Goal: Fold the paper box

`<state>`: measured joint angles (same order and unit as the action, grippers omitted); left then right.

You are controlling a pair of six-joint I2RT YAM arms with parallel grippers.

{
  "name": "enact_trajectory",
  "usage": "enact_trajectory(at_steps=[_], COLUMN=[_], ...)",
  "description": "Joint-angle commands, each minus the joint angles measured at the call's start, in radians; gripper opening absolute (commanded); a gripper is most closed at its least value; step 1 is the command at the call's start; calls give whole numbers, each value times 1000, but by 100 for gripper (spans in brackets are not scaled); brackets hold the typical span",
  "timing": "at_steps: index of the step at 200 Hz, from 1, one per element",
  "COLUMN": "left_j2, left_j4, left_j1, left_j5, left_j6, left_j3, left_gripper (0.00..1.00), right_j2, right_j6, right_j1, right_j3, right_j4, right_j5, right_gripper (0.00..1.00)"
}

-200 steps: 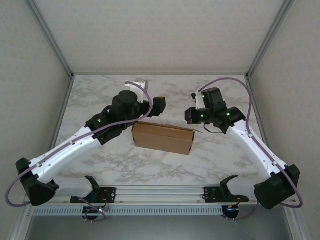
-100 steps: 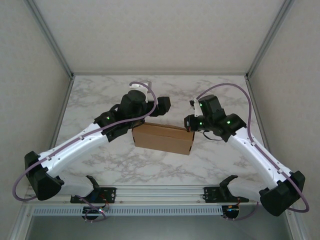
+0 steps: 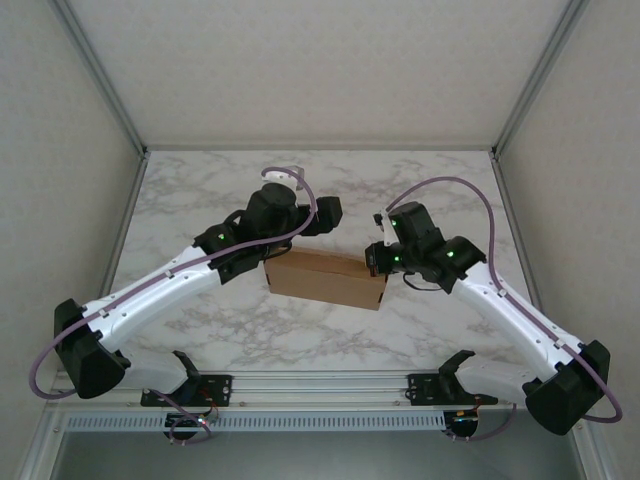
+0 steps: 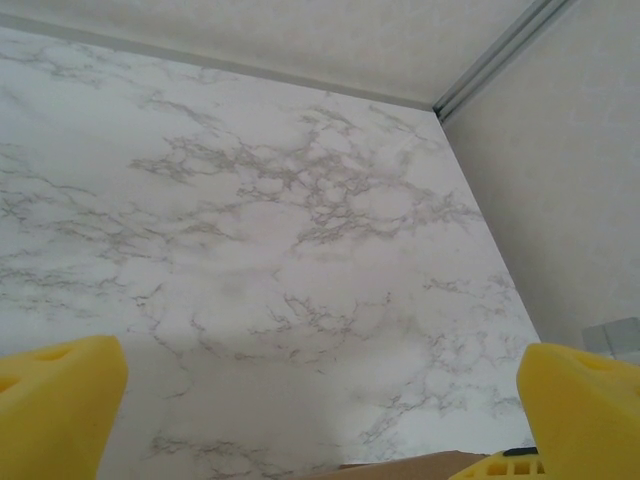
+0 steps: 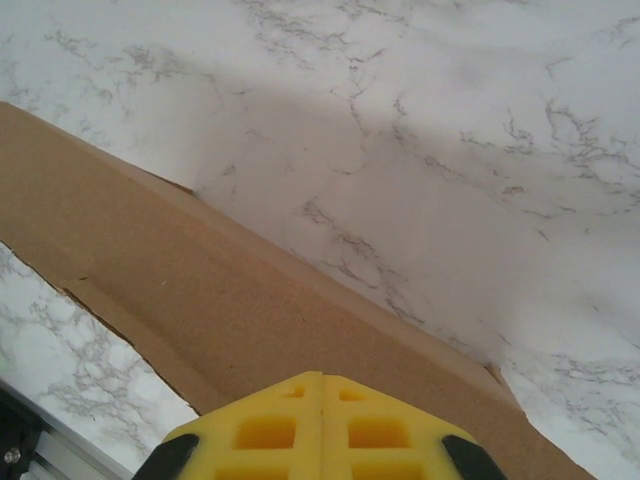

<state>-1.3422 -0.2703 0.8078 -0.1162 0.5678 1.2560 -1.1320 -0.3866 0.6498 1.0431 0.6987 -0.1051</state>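
The paper box (image 3: 326,278) lies mid-frame on the marble tabletop (image 3: 200,190), its long axis running left to right, with the right fingers (image 5: 270,428) pressed shut at its right end and the left fingers (image 4: 60,395) spread wide, empty, just above its upper-left corner.

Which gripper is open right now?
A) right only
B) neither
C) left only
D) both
C. In the left wrist view the left gripper has its yellow pads far apart at the frame edges, with nothing between them. In the right wrist view the right gripper has its pads pressed together above the paper box.
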Motion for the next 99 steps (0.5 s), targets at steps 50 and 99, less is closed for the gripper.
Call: enact_trajectory(at_steps=[50, 99], left_j2=[25, 94], left_j4=[99, 161], left_j1=[0, 7], left_j5=[166, 228], left_j6=[168, 211], left_j3=[-138, -253], left_gripper=[99, 93], right_j2=[22, 18], right_j6=[-44, -48], right_j1=[47, 57], right_j3=[-94, -137], right_j4=[-32, -53], right_j5=[28, 44], right_gripper=[0, 0])
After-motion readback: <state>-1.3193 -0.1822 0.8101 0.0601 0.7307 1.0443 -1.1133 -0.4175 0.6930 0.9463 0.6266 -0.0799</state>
